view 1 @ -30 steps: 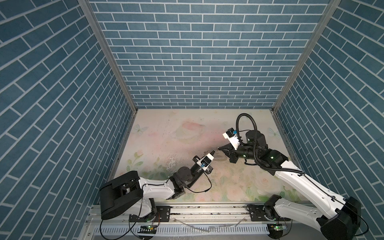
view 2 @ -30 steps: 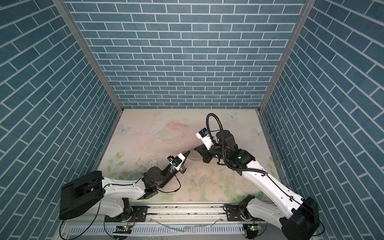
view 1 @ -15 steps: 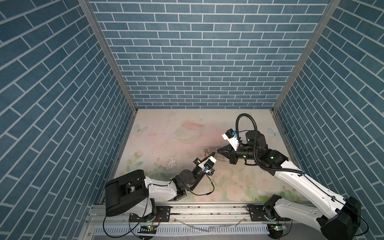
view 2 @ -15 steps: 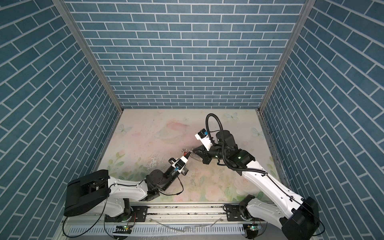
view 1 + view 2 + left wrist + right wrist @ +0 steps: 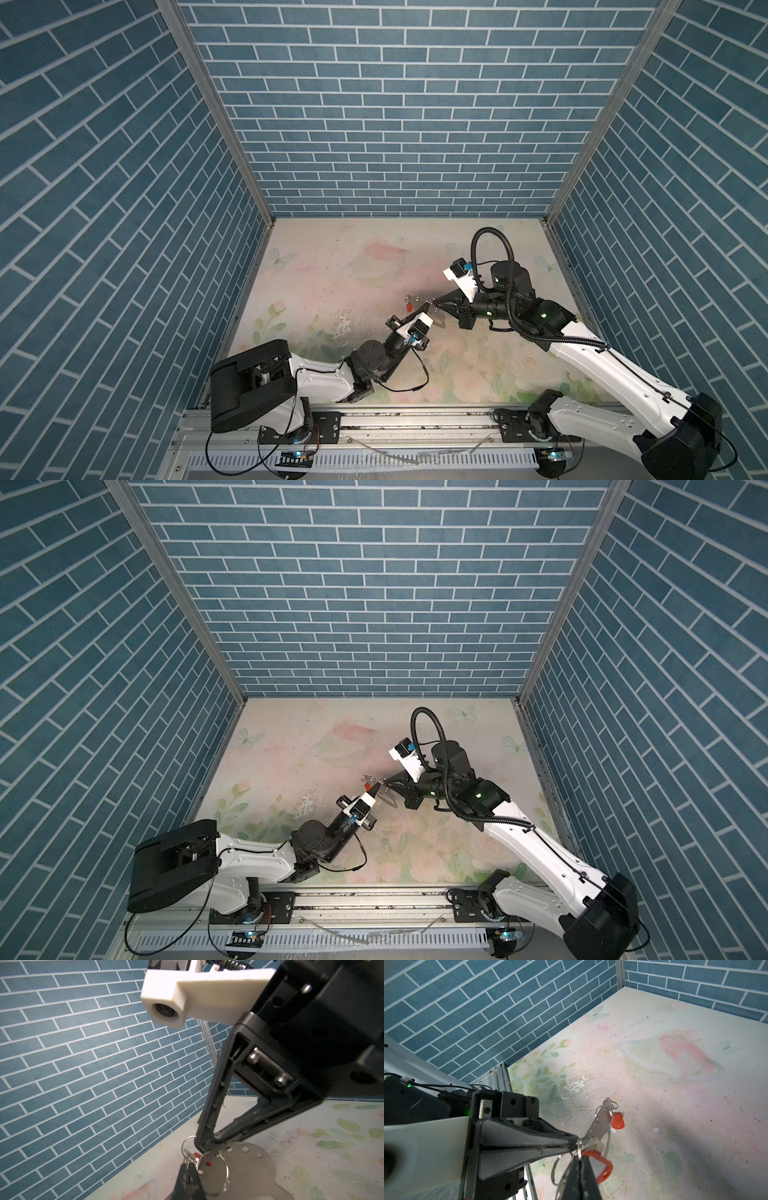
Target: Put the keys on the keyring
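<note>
Lab robot cell, blue brick-print walls (image 5: 415, 124), floral tabletop (image 5: 332, 266), aluminium base rail (image 5: 415, 428)

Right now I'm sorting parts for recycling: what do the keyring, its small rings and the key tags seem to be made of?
Keyring: flat, steel-looking metal with a matt brushed grey finish and punched holes.
Small rings: bright metal wire that glints.
Key tags: probably plastic, glossy orange-red with rounded moulded edges.

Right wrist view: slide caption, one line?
Both shut, left tool and right tool meet at the keyring, two orange-tagged keys alongside.

Brushed silver metal keyring (image 5: 245, 1169), glossy orange-red plastic key tags (image 5: 617, 1121), scuffed matt floral tabletop (image 5: 675, 1126).
</note>
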